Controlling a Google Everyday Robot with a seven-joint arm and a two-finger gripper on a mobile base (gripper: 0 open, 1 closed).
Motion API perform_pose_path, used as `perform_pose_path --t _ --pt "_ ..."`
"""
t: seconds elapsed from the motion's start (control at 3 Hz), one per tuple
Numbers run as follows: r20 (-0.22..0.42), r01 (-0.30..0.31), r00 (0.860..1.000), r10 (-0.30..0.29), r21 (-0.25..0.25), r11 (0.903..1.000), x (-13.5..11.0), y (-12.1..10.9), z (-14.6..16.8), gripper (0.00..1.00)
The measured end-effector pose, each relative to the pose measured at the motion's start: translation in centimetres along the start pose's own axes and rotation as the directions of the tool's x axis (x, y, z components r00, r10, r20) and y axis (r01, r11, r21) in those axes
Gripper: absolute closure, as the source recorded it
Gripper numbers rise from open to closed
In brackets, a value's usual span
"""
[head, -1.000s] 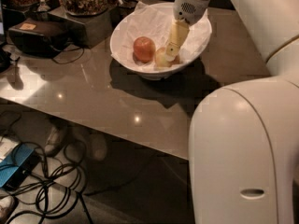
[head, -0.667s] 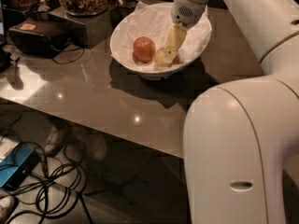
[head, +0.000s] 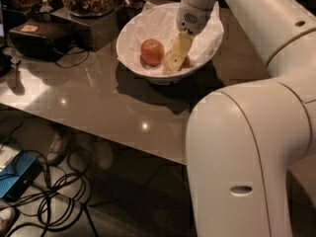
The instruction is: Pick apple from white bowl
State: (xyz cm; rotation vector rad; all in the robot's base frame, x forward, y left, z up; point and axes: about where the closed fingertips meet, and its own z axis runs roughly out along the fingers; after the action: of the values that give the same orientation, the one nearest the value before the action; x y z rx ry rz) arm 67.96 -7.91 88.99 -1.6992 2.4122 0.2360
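The white bowl (head: 133,36), lined with crinkled white paper, stands at the back of the grey-brown table (head: 98,102). A darker red-orange apple (head: 152,52) lies in its left half. My gripper (head: 174,62) reaches down from above into the bowl's right half, just right of that apple. The paler apple is mostly hidden behind the gripper; only parts of it show at the gripper's left and right sides. My white arm fills the right side of the view.
A black device (head: 37,37) with a cord and a dark stand with snack containers (head: 89,4) sit left of the bowl. The table's front edge runs diagonally across the view. Cables (head: 54,191) and a blue box (head: 17,179) lie on the floor below.
The gripper has moved a little lower in the bowl. The large near part of my arm has shifted a little to the left.
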Motion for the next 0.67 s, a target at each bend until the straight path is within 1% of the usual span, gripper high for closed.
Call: perform_pose_path --t 0.67 --pt "-0.023 -0.001 1.000 0.001 -0.026 0.9997 0.11 -0.07 1.43 0.27"
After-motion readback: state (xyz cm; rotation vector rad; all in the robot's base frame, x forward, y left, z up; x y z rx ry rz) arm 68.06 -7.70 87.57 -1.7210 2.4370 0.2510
